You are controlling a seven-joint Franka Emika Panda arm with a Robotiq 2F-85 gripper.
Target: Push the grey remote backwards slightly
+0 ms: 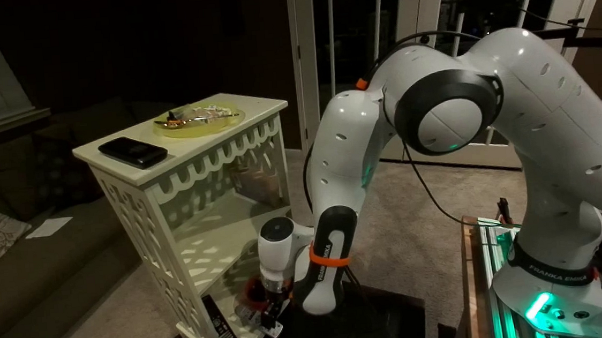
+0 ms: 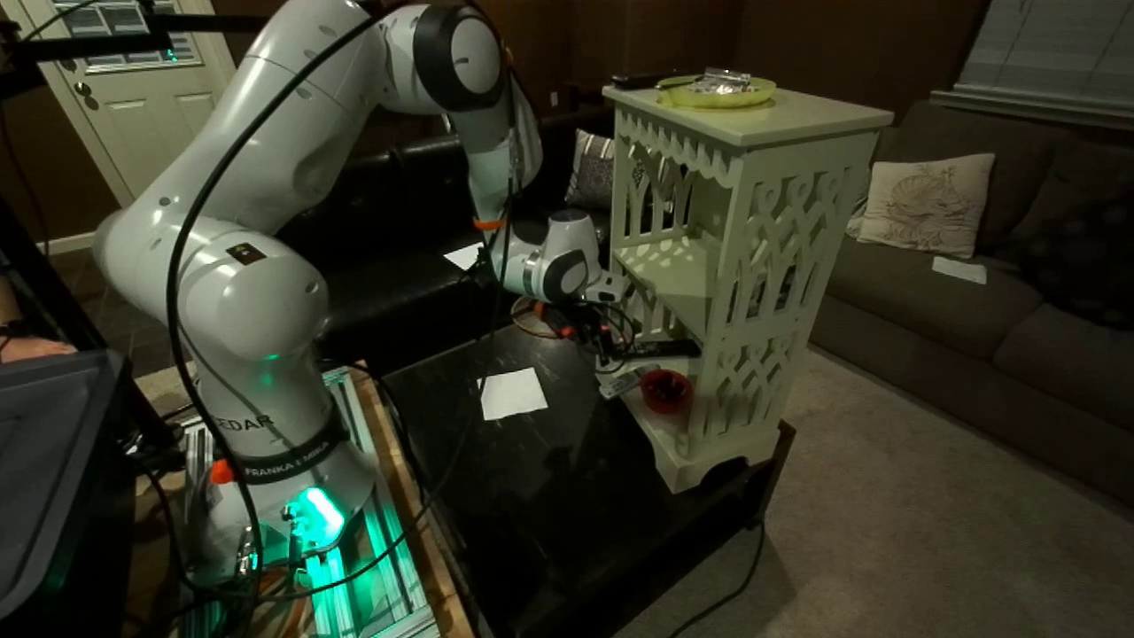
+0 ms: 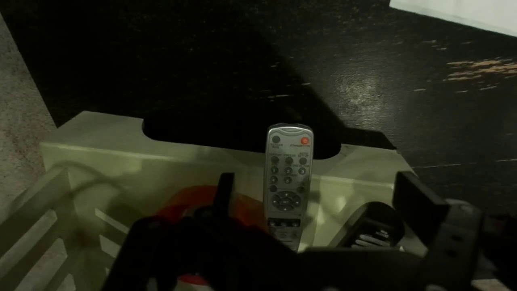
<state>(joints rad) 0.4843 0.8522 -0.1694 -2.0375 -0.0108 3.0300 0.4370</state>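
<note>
The grey remote lies on the bottom shelf of the white shelf unit in the wrist view. Its end with the red button sticks out past the shelf's front edge. Its other end is hidden behind the gripper. Its front end also shows in both exterior views. My gripper is open, with its fingers wide apart. In the wrist view the remote appears between the fingers, nearer the left one. Whether a finger touches it I cannot tell. In an exterior view my gripper is at the front of the bottom shelf.
A red bowl and a black remote are on the bottom shelf, either side of the grey remote. The shelf unit stands on a black table. A yellow plate and a black device are on top.
</note>
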